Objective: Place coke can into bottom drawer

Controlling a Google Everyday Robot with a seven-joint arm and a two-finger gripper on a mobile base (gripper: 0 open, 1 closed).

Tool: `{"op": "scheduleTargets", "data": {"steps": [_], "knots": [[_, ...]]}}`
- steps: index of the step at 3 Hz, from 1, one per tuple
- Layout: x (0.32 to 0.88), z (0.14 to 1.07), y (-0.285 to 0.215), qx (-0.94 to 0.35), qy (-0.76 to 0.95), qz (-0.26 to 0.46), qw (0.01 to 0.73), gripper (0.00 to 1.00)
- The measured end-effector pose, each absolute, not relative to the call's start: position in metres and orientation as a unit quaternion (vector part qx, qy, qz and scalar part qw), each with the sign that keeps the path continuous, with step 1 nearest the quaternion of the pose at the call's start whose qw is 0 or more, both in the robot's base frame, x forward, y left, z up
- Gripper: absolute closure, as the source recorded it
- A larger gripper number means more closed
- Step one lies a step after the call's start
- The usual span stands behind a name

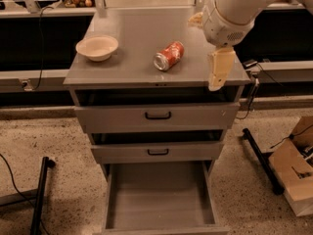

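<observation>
Grey bottom drawer (159,199) stands pulled open at lower centre. Above, on the tabletop (132,70), the coke can (168,56) lies on its side; the tool (216,81) hangs at its right edge, wide open and empty.

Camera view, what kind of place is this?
Probably a robotics lab: a grey drawer cabinet on a speckled floor, a cardboard box, and the robot's gripper over the cabinet top's right edge.

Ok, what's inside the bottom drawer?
The bottom drawer shows only bare grey floor; its back is hidden under the middle drawer. The coke can lies on the cabinet, gripper right of it.
</observation>
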State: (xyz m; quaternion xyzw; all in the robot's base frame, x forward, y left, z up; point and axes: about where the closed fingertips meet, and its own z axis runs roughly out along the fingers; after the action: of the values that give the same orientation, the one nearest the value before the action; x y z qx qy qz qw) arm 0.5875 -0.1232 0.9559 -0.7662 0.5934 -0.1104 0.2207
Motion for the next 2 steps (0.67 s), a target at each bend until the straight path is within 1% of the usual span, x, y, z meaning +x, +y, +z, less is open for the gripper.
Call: {"op": "scheduleTargets", "data": {"steps": [1, 2], "knots": [[0.617, 0.952, -0.114, -0.807, 0.547, -0.12, 0.188, 0.0], [0.659, 0.934, -0.098, -0.866, 0.472, -0.101, 0.129, 0.0]]}}
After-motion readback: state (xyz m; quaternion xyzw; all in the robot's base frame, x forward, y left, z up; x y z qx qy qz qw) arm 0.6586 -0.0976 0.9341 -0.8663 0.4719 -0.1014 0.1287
